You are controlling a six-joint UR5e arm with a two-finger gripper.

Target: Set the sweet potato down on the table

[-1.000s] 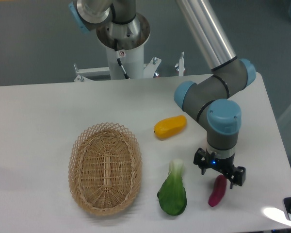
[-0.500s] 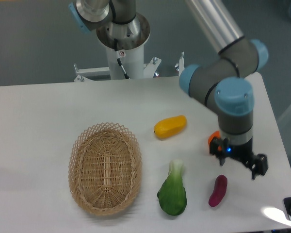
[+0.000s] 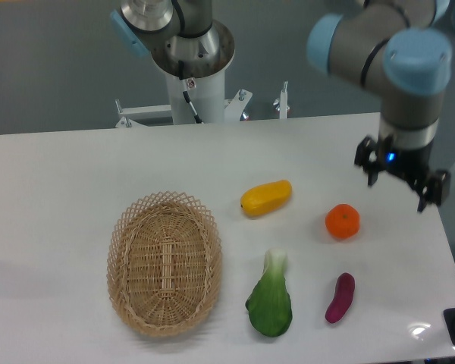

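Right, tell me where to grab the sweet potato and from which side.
Probably best taken at the middle of the sweet potato, from straight above, fingers closing across its narrow width. It lies flat on the table, long axis tilted slightly from upright in the picture, with bare surface on both sides. The gripper hangs open, well clear.

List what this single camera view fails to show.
- Arm: upper links cut off by the top edge.
- Gripper: fingertips small and dark, so the jaw gap is hard to judge; it looks open and empty.
- Basket: far outer wall hidden by its own rim.
- Sweet potato: underside against the table unseen.
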